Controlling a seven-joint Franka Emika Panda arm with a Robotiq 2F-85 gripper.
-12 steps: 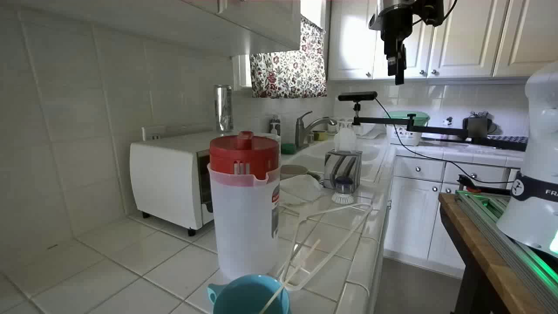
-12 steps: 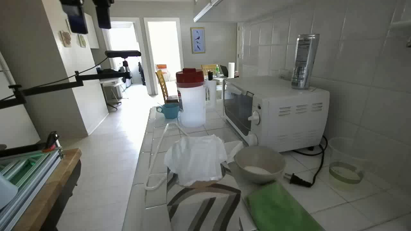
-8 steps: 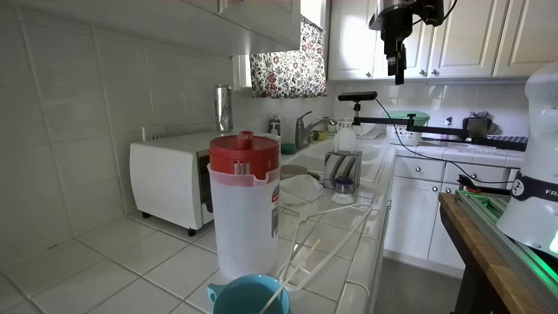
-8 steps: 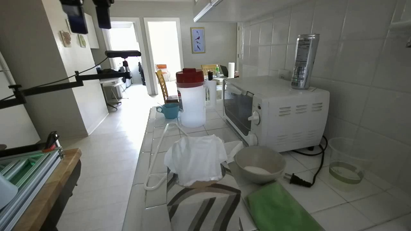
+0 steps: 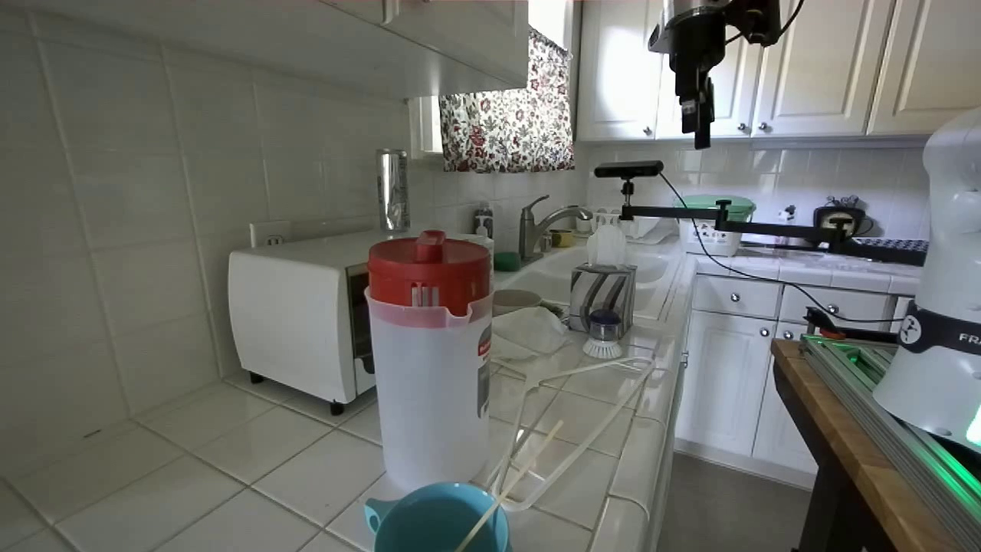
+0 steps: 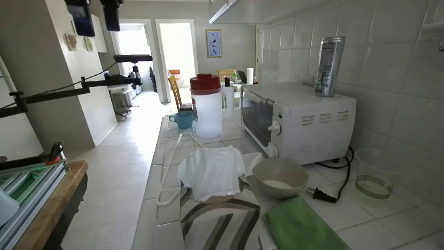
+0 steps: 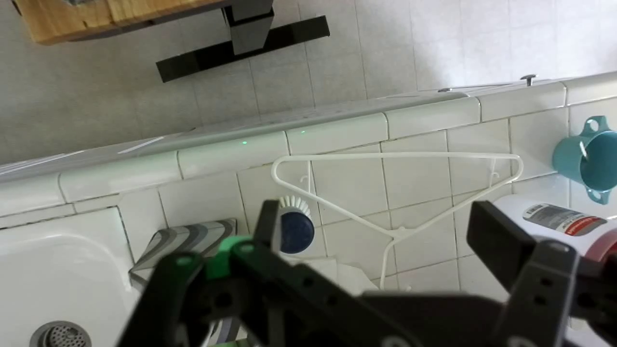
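A white-tiled counter [image 5: 176,483] bears the whole spread, while the white robot arm [image 5: 950,261] stands opposite on a wood-topped stand [image 5: 847,429] — a post probably chosen so it can reach in over the front edge. A toaster oven [image 6: 315,135] sits toward the back, door turned to that edge, which should leave room to lower it. A white hanger [image 7: 395,155] lies flat on the tiles, straight bar nearest the front edge and hook pointing inward, a pose that should keep it from tipping. The gripper [image 7: 375,217] hangs well above, empty, its fingers [image 7: 499,236] spread wide apart; in the wrist view the hanger shows mostly between them. A translucent pitcher [image 5: 433,383] stands upright near one end of the hanger, capped by a red lid [image 5: 429,268]. Near the opposite end stands a striped tissue box [image 6: 222,229], a white tissue [image 6: 213,172] drawn up through its top, ready to pull. A silver can [image 6: 329,66] stands on the oven, the flat top doing duty as a shelf. A teal mug [image 6: 185,119] sits just beside the pitcher — whether the two touch cannot be told. A dish brush [image 7: 296,232] rests bristles-down just beside the box, its broad head likely keeping it upright. Smallest, a thin pale stick [image 5: 507,492] slants out of the mug, propped on the rim.
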